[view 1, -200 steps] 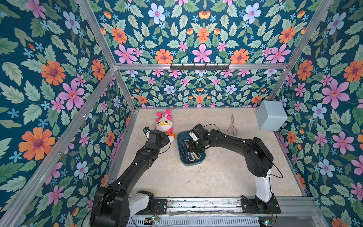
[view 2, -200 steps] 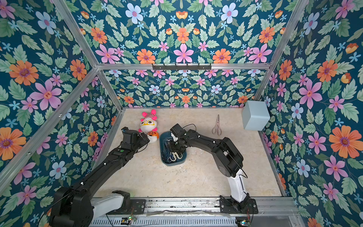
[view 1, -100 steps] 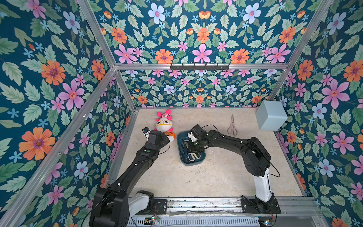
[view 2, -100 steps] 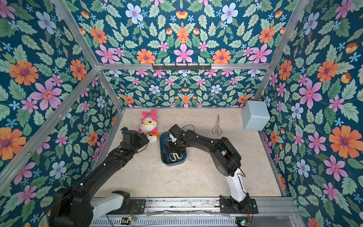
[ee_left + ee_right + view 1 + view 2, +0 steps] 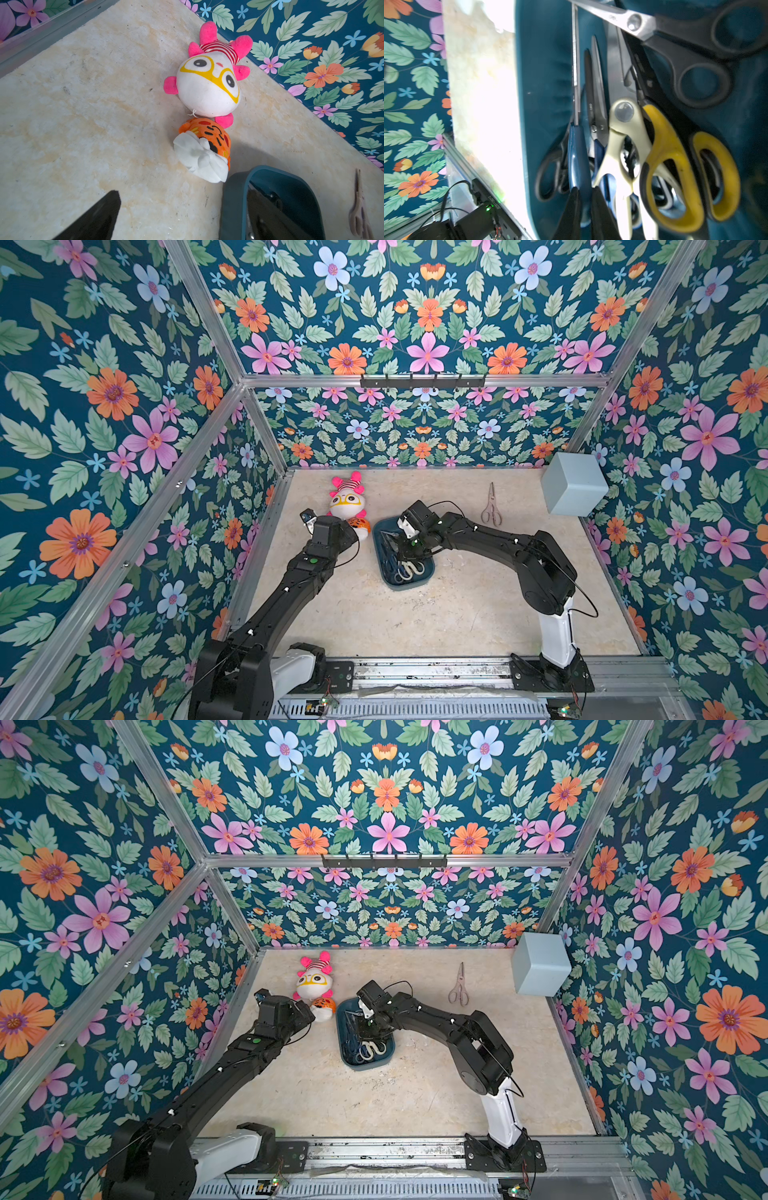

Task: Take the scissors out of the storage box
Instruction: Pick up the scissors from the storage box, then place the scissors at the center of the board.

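Beige tabletop [image 5: 415, 622], floral walls [image 5: 428, 352]. Storage box [image 5: 405, 586] centre, scissors [image 5: 670, 158] piled inside; pale pair [image 5: 491, 508] lying outside. Grasp step: right gripper [image 5: 584, 207] pinching blue-handled pair [image 5: 578, 149]; left gripper [image 5: 182, 199] spread, empty. Next: straight lift, no snagging.

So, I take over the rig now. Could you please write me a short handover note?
Left gripper: open and empty, over the table beside the toy.
Right gripper: down in the box, shut on the handle of the blue pair, which is not yet lifted out.
Done: one pink pair lies on the table, outside the box.
Left: the blue pair, then the rest in the box, among them a black pair, a cream pair and a yellow pair. They overlap, so lift slowly.
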You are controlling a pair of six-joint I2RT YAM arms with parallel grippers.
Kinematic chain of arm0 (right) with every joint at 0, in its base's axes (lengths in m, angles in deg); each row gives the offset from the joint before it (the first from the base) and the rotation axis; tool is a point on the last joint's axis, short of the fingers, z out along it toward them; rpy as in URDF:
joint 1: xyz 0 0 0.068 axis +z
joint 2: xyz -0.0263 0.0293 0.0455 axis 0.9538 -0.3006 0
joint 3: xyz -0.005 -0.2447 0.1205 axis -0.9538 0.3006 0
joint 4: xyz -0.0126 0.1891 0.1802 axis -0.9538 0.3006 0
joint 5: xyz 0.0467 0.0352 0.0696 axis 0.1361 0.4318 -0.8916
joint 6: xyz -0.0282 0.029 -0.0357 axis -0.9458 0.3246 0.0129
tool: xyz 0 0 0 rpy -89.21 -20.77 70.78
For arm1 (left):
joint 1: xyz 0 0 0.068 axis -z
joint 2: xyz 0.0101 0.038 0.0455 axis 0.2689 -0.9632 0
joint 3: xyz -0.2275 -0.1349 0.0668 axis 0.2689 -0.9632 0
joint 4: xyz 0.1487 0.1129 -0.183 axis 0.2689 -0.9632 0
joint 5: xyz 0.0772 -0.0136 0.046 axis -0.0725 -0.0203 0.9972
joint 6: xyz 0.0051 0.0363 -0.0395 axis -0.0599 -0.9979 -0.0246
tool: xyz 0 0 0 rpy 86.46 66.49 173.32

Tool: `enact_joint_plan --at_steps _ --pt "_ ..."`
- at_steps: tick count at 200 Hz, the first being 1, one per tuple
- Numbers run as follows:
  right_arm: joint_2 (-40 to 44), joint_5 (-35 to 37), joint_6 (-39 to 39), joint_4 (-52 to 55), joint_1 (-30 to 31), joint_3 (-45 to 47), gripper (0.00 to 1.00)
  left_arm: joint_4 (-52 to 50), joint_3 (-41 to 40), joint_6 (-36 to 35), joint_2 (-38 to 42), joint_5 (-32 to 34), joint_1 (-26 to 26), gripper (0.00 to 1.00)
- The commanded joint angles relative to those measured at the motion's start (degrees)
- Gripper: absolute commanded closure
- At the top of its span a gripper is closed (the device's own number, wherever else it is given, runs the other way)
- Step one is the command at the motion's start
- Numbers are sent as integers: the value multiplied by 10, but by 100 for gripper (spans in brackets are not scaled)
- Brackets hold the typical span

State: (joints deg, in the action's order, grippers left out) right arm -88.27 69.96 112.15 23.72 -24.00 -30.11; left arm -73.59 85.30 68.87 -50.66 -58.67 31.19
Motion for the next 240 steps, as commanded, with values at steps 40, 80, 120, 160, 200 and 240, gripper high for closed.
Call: enact_joint_plan --at_steps 40,80,120,160,200,240 --pt "47 44 -33 68 -9 -27 97 -11 17 -19 0 11 -1 1" --pt "90 33 -31 61 -37 -10 97 -10 26 -21 -8 4 -1 1" --pt "128 32 -36 51 -94 16 97 -8 36 -22 -22 -17 -1 1" --pt "148 39 -59 55 -184 41 97 1 48 -23 -40 -50 0 1" --pt "145 31 -74 35 -282 60 97 13 61 -23 -65 -84 -1 1" --pt "102 15 -96 12 -334 49 97 14 72 -25 -83 -114 -1 1"
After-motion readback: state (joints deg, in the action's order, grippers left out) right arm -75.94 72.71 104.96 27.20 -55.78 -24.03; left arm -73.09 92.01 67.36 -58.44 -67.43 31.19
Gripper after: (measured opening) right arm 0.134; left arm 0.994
